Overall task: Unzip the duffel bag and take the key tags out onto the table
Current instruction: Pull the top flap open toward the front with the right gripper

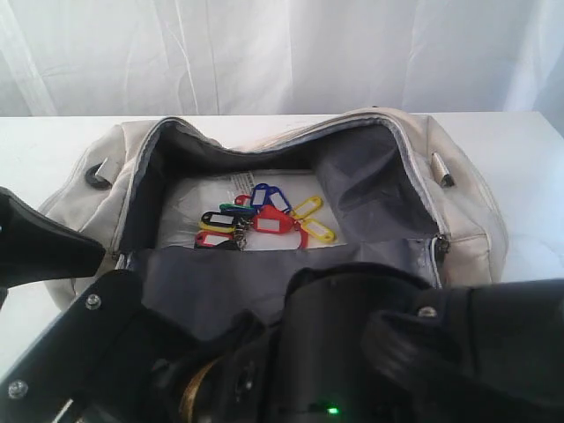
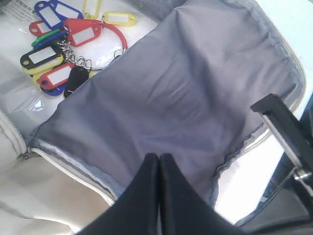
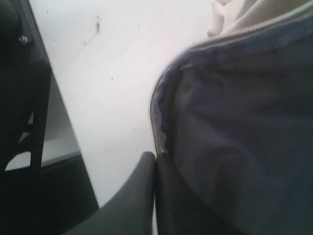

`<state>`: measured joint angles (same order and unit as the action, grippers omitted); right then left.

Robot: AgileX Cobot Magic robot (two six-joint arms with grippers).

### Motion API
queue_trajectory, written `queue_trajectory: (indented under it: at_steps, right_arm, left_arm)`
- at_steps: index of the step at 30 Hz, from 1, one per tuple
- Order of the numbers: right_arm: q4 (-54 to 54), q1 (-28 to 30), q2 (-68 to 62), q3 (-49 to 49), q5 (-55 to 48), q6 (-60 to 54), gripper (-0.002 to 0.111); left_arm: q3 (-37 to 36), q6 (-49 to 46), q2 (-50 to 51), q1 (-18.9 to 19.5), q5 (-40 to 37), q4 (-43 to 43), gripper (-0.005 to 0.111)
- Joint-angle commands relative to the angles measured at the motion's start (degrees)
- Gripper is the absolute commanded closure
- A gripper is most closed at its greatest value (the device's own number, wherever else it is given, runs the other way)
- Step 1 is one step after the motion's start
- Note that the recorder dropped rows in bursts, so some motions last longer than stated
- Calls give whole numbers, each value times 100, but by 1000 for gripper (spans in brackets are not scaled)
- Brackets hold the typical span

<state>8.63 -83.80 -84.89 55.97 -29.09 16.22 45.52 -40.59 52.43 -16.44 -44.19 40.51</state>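
Bunch of small plastic key tags (image 1: 260, 216) in red, yellow, blue, green and black, joined on a metal ring and short chains, lying inside the large cream fabric duffel bag (image 1: 467, 207), on a white sheet (image 1: 198, 189) that covers the bag's floor. The main opening is unzipped and gapes wide. A grey lining flap (image 1: 220, 282) is folded down over the bag's near side, towards the robot. The bag rests on the wide, plain white table (image 1: 53, 150), with a white curtain (image 1: 264, 53) behind it.

Left wrist view: the key tags (image 2: 63, 44) lie just beyond the far edge of the grey lining flap (image 2: 186, 98), whose border carries a pale zipper (image 2: 63, 169). The left gripper (image 2: 159, 161) hangs over this flap, well apart from the tags. Its two dark fingers are almost closed, most likely with a thin bit of the grey lining between them.

Right wrist view: the right gripper (image 3: 155, 159) has its fingers closed against each other, with the tips at the flap's zipper (image 3: 156, 122) where the bag (image 3: 244, 122) meets the bare table (image 3: 112, 73). Whether they pinch the fabric cannot be told.

The dark arms (image 1: 352, 352) fill the foreground of the exterior view.
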Motion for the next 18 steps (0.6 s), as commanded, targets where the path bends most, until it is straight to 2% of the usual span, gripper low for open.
queue_trajectory:
  at_steps: [1, 5, 13, 18]
  right_arm:
    - [652, 83, 579, 62, -843, 77, 108]
    - [1581, 258, 1015, 62, -1547, 972, 108]
    - [1598, 388, 936, -660, -1882, 1103, 108]
    - [1438, 388, 893, -1005, -2894, 1574, 108]
  left_arm:
    - [-27, 30, -42, -27, -41, 50, 107]
    - [-27, 30, -42, -27, -30, 50, 107]
    - [-27, 30, -42, -27, -30, 50, 107]
    - [-27, 16, -42, -27, -30, 50, 107]
